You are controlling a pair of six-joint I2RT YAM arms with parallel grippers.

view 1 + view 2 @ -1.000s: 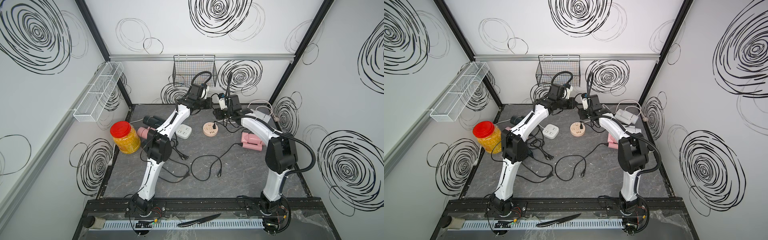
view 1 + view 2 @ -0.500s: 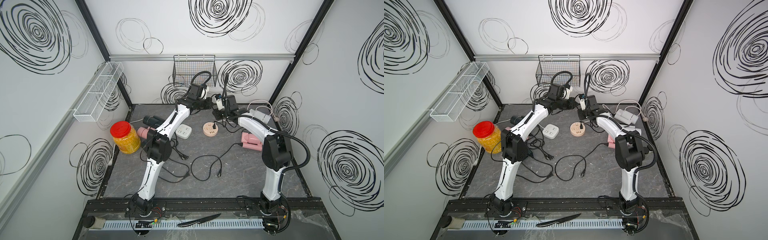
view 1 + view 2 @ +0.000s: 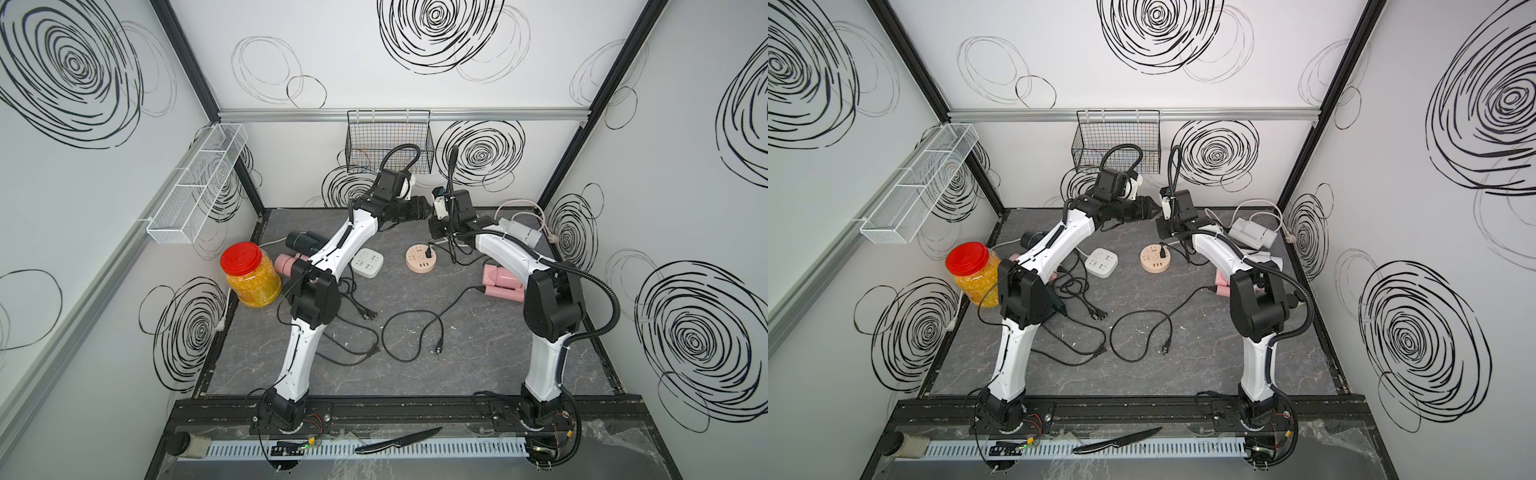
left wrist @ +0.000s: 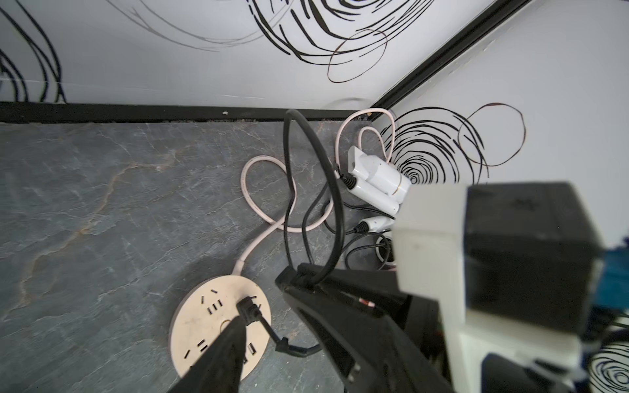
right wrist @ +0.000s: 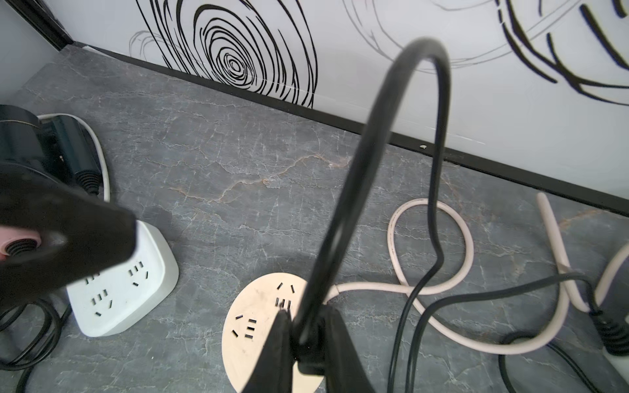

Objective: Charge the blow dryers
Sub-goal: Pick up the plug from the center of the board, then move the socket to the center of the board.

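Note:
My right gripper (image 5: pixel 304 313) is shut on a black plug (image 5: pixel 306 343) a little above the round beige socket hub (image 5: pixel 258 323), at the back of the table (image 3: pixel 478 353). The plug's cord (image 4: pixel 335 204) arcs up and runs down to the white blow dryers (image 4: pixel 374 177) in the back right corner. My left gripper (image 4: pixel 262 296) is open and holds nothing, close beside the right gripper (image 3: pixel 436 236). Another plug (image 4: pixel 246 306) sits in the hub. One pink dryer (image 3: pixel 500 282) lies on the right. Another pink one (image 3: pixel 284 264) and a dark one (image 3: pixel 301 241) lie on the left.
A white square power strip (image 3: pixel 367 262) lies left of the hub (image 3: pixel 422 258). Loose black cords with plugs (image 3: pixel 438 347) trail over the middle of the table. A red-lidded jar (image 3: pixel 249 274) stands at the left edge. A black wire basket (image 3: pixel 388 141) hangs on the back wall.
The left gripper has opened. The right gripper has shifted slightly left toward it and closed on the plug.

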